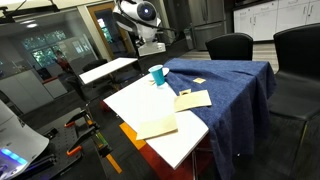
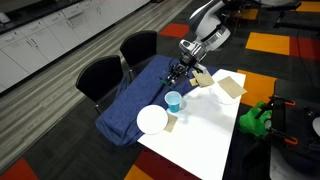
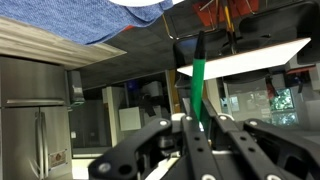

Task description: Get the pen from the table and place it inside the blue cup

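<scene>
My gripper (image 3: 200,122) is shut on the pen (image 3: 200,85), a thin green stick with a dark tip that points away from the fingers. The wrist view stands upside down, with the blue cloth along its top edge. In both exterior views the gripper (image 1: 150,47) (image 2: 181,68) hangs in the air above the table (image 1: 190,140) (image 2: 205,140), a little beyond the blue cup (image 1: 158,74) (image 2: 174,100). The cup stands upright at the edge of the blue cloth. The pen is hard to make out in the first exterior view.
Tan paper sheets (image 1: 192,99) (image 1: 155,126) lie on the white top. A white plate (image 2: 152,120) sits near the cup. Black chairs (image 1: 230,45) (image 2: 100,75) stand along the cloth side. A smaller white table (image 1: 108,69) stands behind. A green object (image 2: 255,118) is by the table's edge.
</scene>
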